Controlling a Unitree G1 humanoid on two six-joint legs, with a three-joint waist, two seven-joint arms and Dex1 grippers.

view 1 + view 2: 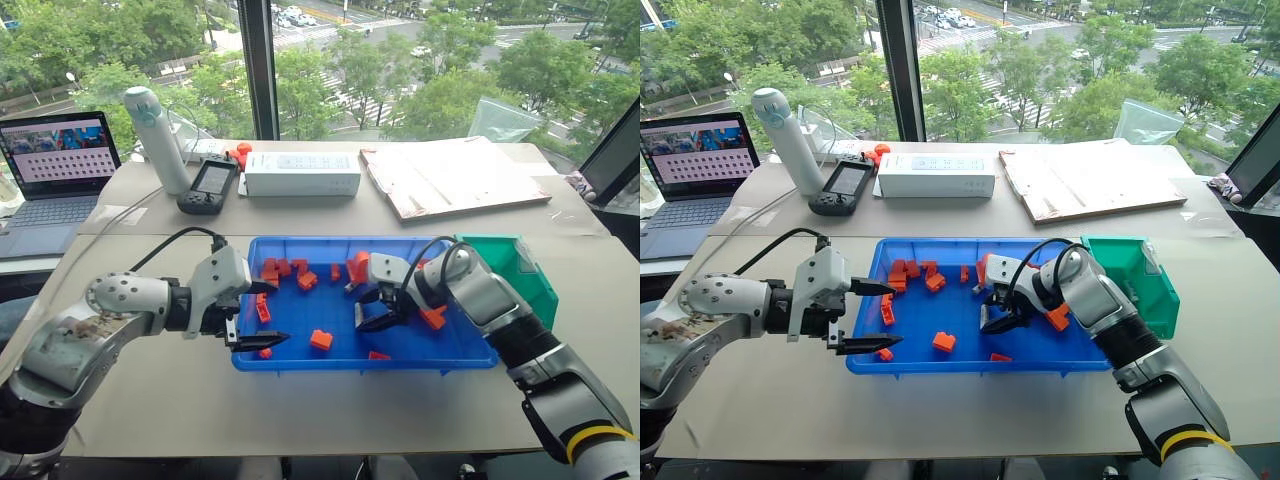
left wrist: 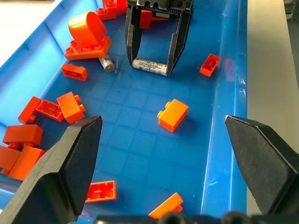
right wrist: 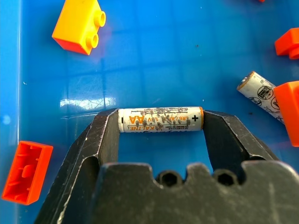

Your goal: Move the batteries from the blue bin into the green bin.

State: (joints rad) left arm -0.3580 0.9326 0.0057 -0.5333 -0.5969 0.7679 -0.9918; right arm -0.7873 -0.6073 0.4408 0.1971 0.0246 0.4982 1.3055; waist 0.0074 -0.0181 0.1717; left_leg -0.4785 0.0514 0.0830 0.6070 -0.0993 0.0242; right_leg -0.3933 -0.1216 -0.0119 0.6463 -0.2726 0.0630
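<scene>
The blue bin point(image 1: 350, 242) lies mid-table with several orange bricks point(image 1: 321, 340) scattered in it. One of the batteries point(image 3: 160, 120), silver with orange print, lies flat on the bin floor. My right gripper point(image 3: 160, 123) reaches down over it, one finger pressed to each end, so it is shut on it lengthwise. A second battery point(image 3: 259, 95) lies close by, partly under an orange brick. My left gripper point(image 1: 262, 316) hovers open over the bin's near left corner, holding nothing. The green bin point(image 1: 520, 270) stands against the blue bin's right end.
Behind the bins are a white box point(image 1: 302, 173), a black handheld controller point(image 1: 208, 185), a white bottle point(image 1: 155, 135) and a flat board point(image 1: 450, 175). A laptop point(image 1: 55, 170) sits at the far left. An orange brick point(image 2: 173, 115) lies between my two grippers.
</scene>
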